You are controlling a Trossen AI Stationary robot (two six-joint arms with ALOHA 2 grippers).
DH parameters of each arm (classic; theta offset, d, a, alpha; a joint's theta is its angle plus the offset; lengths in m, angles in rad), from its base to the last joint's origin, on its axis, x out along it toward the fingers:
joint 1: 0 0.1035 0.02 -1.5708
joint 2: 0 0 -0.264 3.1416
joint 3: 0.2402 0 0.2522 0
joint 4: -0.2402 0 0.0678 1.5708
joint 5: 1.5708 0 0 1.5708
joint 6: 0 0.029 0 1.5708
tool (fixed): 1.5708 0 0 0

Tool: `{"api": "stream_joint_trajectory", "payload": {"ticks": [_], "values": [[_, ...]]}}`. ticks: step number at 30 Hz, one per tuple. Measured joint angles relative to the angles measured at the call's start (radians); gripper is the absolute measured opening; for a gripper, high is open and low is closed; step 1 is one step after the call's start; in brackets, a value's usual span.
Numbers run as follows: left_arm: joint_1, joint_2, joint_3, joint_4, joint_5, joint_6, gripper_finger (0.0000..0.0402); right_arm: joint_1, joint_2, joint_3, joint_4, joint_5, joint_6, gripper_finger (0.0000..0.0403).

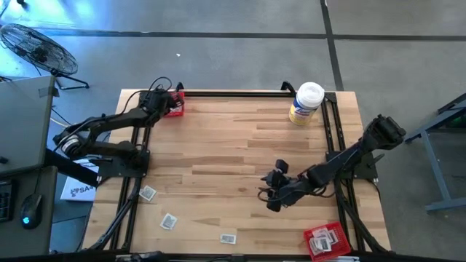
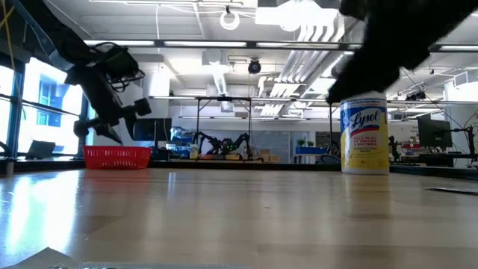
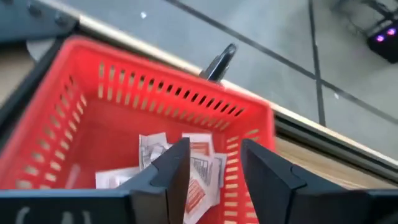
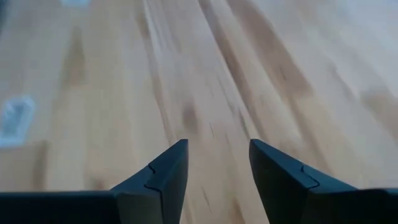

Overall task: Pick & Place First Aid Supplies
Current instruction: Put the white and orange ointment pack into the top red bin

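A: Where are the loose small flat white-and-grey packets (image 1: 169, 220)?
B: On the wooden surface (image 1: 233, 145), well apart from the red slatted plastic basket (image 1: 175, 106), where the left hand (image 3: 214, 171) hovers, fingers apart, empty.
A: The right hand (image 1: 272, 193)?
B: Fingers spread, empty, nearer those packets.

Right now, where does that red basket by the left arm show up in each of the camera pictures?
High view: red basket at the table's far left corner, under the left gripper.
Low view: basket at left, on the table's far edge, gripper just above it.
Left wrist view: basket fills the picture, packets inside.
Right wrist view: not in it.
Shared landmark: the left gripper, over the basket.
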Motion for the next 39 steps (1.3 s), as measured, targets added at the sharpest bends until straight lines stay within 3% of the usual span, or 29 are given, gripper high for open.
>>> {"api": "stream_joint_trajectory", "payload": {"ticks": [7,12,19,27,39], "values": [[-0.014,-0.155,0.000,-0.130,0.017,0.133,0.0142,0.029,-0.038,0.000,-0.486,-0.191,0.440,0.0150],[-0.184,-0.233,0.000,-0.149,0.052,0.166,0.0143,0.063,-0.058,0.000,-0.704,-0.330,0.642,0.0131],[-0.533,-0.235,0.000,-0.045,-0.072,0.209,0.0143,0.062,-0.058,-0.001,-0.679,-0.463,0.781,0.0127],[-0.817,-0.208,0.000,-0.044,-0.243,0.218,0.0143,0.019,-0.058,-0.064,-0.628,-0.469,0.981,0.0126],[-1.030,-0.084,0.000,-0.040,-0.381,0.212,0.0143,-0.055,-0.064,-0.185,-0.493,-0.569,1.051,0.0126]]}}
